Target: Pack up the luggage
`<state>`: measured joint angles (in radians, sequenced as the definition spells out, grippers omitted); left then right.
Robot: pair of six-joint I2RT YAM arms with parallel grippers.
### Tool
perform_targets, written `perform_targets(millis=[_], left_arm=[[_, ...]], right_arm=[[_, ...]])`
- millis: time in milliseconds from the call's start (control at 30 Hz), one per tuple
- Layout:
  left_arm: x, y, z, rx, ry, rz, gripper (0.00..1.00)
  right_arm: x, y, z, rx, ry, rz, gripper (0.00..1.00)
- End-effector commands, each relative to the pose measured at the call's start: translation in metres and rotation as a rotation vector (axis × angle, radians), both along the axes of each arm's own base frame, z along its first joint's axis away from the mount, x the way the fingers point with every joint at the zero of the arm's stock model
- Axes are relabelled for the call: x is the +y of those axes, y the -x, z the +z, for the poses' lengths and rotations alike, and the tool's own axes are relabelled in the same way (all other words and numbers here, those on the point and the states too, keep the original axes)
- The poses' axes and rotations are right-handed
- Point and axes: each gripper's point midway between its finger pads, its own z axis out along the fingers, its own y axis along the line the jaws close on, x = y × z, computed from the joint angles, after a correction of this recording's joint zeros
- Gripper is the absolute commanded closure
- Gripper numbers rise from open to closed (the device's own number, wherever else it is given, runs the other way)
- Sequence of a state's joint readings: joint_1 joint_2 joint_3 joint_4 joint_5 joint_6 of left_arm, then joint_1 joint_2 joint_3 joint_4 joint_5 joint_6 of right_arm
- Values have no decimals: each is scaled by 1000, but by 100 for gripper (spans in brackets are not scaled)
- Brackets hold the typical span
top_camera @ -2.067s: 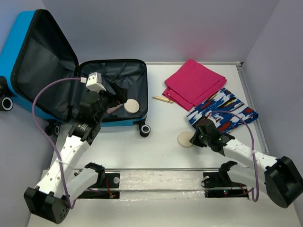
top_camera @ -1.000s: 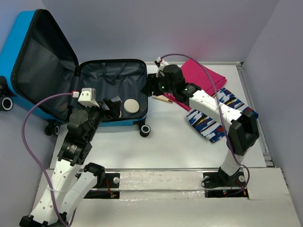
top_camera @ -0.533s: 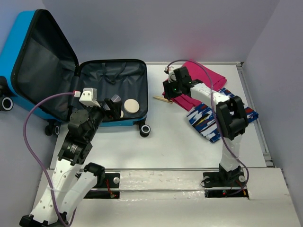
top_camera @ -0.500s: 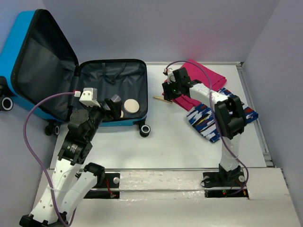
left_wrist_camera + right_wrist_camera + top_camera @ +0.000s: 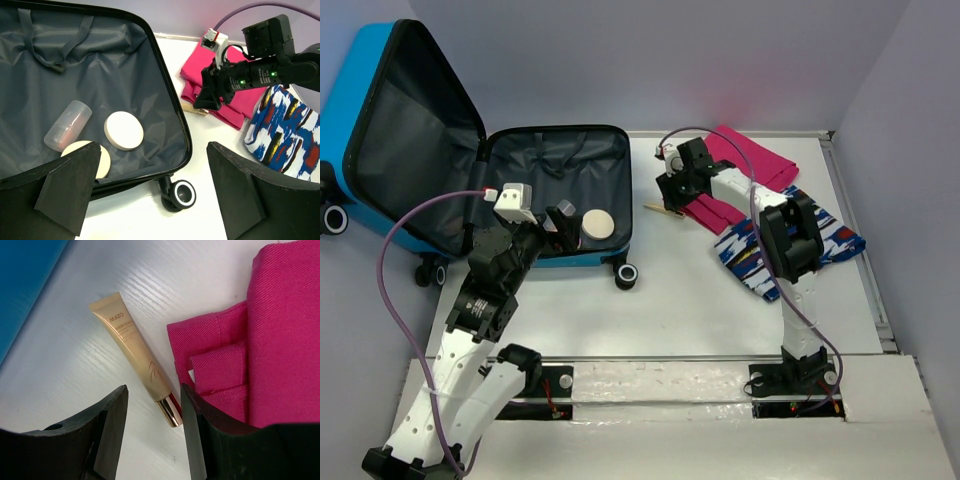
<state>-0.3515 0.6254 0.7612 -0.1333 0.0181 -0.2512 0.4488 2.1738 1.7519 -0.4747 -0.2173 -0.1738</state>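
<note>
Right gripper [image 5: 153,390] swung toward far edge, jaws half open and empty over gold tube [image 5: 135,350]. Looks light, slick; pinch mid-barrel, then into open luggage [image 5: 550,170].

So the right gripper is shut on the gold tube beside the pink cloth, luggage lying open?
No: the right gripper is open over the gold tube, which lies free beside the pink cloth; the right wrist view shows it. The luggage does lie open.
</note>
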Motion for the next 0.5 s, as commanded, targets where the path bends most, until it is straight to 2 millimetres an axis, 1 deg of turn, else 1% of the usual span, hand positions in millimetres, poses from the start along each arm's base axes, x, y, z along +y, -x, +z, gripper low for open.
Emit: perform_targets(millis=[0,33,67,100,133,200,233,267,300,333,367,400,467], left_arm=[[-1,-1,12,-50,-1,-13,1],[-1,-1,13,-51,-1,-13,1],[-1,-1,12,-48,-2,-13,1],[-1,0,13,-52,0,-14,1],[-1,0,12,-51,0,-16,1],[-1,1,14,-56,3,-14,1],[-1,1,14,-56,3,-12,1],[0,1,14,-57,1,-13,1],[-1,1,15,-59,4,-15,1],[-1,1,15,-59,4,-15,1],[-1,2,15,-61,4,-19,1],[-1,2,15,-61,4,-19,1],[-1,3,16,-65,7,-20,1]], right_arm=[[10,4,-9,37,3,38,48],[15,9,-14,50,5,52,48],[14,9,-18,55,10,48,48],[18,12,-21,57,18,52,48],[16,12,-25,64,28,38,49],[22,19,-31,67,50,35,51],[19,18,-33,63,62,26,54],[22,18,-33,56,63,17,58],[16,19,-35,49,82,-5,62],[20,22,-34,45,76,-1,65],[19,18,-25,17,66,-32,77],[16,23,-28,26,68,-43,79],[14,22,-18,6,47,-85,82]])
